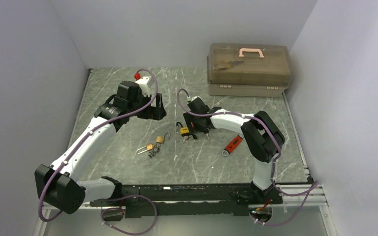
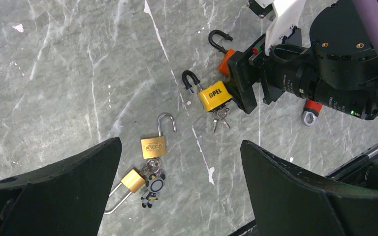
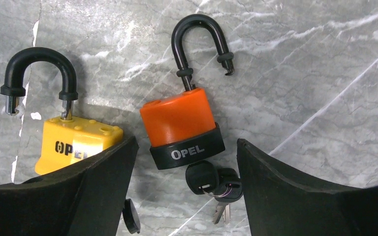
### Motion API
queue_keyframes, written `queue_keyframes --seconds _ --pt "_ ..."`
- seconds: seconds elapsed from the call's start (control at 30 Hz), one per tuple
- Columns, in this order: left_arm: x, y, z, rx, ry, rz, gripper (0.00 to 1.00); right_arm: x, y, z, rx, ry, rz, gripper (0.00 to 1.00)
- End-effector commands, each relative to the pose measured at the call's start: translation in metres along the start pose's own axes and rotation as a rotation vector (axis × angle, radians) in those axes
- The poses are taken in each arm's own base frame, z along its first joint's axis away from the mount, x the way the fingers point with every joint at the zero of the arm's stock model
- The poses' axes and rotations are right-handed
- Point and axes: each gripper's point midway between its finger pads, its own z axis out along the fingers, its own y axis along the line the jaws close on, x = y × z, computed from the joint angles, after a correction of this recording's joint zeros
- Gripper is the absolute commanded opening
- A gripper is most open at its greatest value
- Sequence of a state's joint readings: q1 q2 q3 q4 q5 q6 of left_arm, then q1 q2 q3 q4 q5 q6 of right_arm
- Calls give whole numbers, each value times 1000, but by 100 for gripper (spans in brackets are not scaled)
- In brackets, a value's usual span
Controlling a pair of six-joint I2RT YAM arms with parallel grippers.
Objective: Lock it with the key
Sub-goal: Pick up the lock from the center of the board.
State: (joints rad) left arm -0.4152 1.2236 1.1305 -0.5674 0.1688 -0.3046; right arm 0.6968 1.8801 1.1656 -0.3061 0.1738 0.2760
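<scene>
The orange padlock lies flat on the table, just beside a yellow padlock of the same make, and the right gripper hangs right over it. Its jaws are spread wide, one finger on each side of the orange body, with nothing held and no contact that the wrist view shows. The shackle is popped up and swung out, so its free end sits off to the side of its hole. The key sticks out of the bottom with its black head showing and a couple of spares on a ring. The lock is probably dense for its size, metal under a smooth plastic jacket, totally rigid, and it'd likely skate on that polished top if pushed from one side only. The best hold looks like the orange body across its two narrow sides, squeezed square so it doesn't twist out. The key head is small and flat, so it wants a pinch across the flats, and the loose spares could get in the way. The left gripper hovers well apart over two little brass padlocks, jaws wide too, gripping nothing. It seems free to pin the body down while the other arm deals with the shackle and key.
</scene>
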Motion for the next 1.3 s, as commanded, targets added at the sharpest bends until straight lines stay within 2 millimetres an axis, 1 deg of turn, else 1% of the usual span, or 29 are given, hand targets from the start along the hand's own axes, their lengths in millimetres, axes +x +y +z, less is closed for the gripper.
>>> queue_keyframes --seconds 0.0,0.13,0.23,0.33,0.4,0.43,0.53,0.63,0.73,0.83,0.9,1.0,1.07,1.17,1.27 --pt "-4 -4 -7 20 -6 2 100 -2 2 9 -16 -17 -66 77" --pt "-4 -4 -7 18 -3 6 99 -2 6 10 -47 -24 -83 71" --pt "-3 -4 -7 18 3 6 99 -1 8 11 -59 -21 -82 63" --pt "-2 -5 -6 24 8 9 100 0 7 9 -56 -18 -76 47" --pt "-3 -6 -6 32 8 17 99 -4 7 2 -58 -30 -70 33" --pt "-3 -8 -6 42 7 24 99 -8 8 -3 -62 -42 -67 28" --pt "-6 -17 -7 98 -10 54 99 -21 9 -24 -92 -73 -48 18" --pt "-13 -30 -10 174 -35 89 99 -36 19 -54 -171 -120 -26 13" --pt "-26 -46 -18 252 -78 137 99 -45 36 -89 -295 -157 -22 11" --pt "-37 -62 -31 337 -128 203 100 -49 57 -132 -460 -197 -33 9" --pt "-42 -72 -42 391 -164 259 99 -49 72 -164 -590 -226 -44 8" --pt "-46 -85 -63 461 -232 341 99 -45 93 -213 -781 -263 -69 7" --pt "-50 -95 -81 509 -281 399 99 -41 102 -240 -890 -276 -93 6" --pt "-52 -110 -109 583 -355 477 96 -34 110 -274 -1011 -297 -123 4" --pt "-48 -123 -132 655 -398 566 90 -33 115 -302 -1095 -334 -153 3"
